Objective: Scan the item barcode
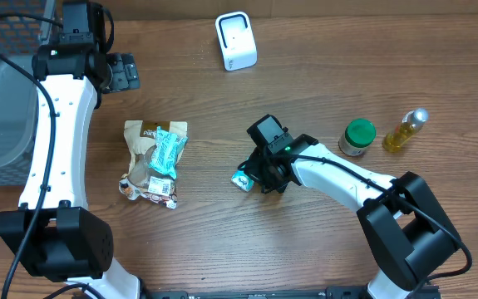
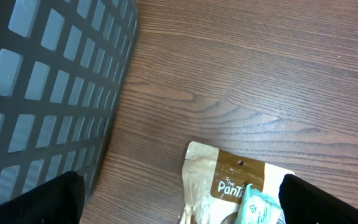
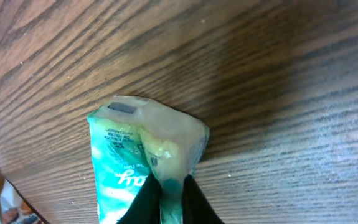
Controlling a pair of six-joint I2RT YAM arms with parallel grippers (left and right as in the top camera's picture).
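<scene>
The wooden table (image 1: 305, 75) takes up nearly all I can see. On its left edge is one dark mesh basket (image 1: 2, 50); what shows of its inside is plain grey.

Two white arms work over the table. The left arm (image 1: 56, 124) runs up along the basket, and the left gripper (image 1: 124, 72) sits near the far edge. In its wrist view the two fingers (image 2: 42, 199) stand at the bottom corners, spread as wide as they go. Nothing is between them, only bare wood and the top of a pouch below.

The right arm (image 1: 347, 178) reaches in from the near right corner to the middle of the table. The right gripper (image 3: 171, 202) is pinched tight on the lower end of a small green-and-white packet (image 3: 141, 143). Its dark fingertips (image 3: 147, 199) squeeze the wrapper so that it creases between them. The packet lies mid-table, well short of the scanner. I cannot tell whether it rests on the wood or hangs just above it.

Left of centre lies a brown pouch (image 1: 149, 137) with one teal packet (image 1: 170, 149) across it. Printed wrapping shows at its near end, but I cannot tell whether that is a separate item.

One white barcode scanner (image 1: 236, 40) stands upright at the far edge. On the right stands one jar (image 1: 357, 138) with a green lid on, its contents hidden. Just beside it lies one small bottle (image 1: 405, 131) holding yellow liquid.
</scene>
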